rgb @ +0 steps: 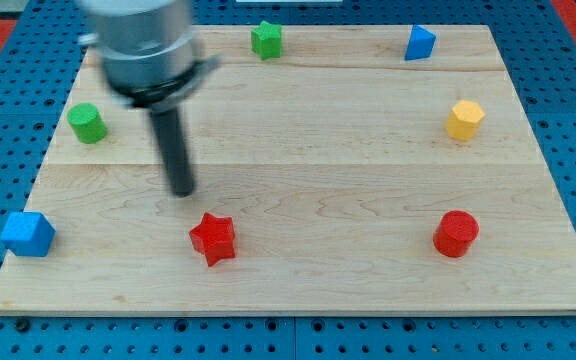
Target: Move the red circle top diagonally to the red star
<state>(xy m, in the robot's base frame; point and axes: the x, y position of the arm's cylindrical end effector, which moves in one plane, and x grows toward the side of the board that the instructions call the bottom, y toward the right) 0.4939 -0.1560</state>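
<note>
Currently my tip (182,190) sits just above-left of the red star (213,238) — no fingers, bare rod. Red circle (456,234) lower right, well apart — looks light, rigid, slides easily; I'd push its right side.

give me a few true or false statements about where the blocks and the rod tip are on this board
1. The red star lies toward the view's left of the red circle. True.
2. My tip touches the red circle. False: it is far from it, just above and to the left of the red star, apart from it.
3. The yellow block sits near the view's right edge. True.
4. Both blue blocks are at the view's top. False: the blue triangle-like block is at the top, the other blue block at the bottom left.
5. The green star lies at the view's bottom. False: it is at the top.
</note>
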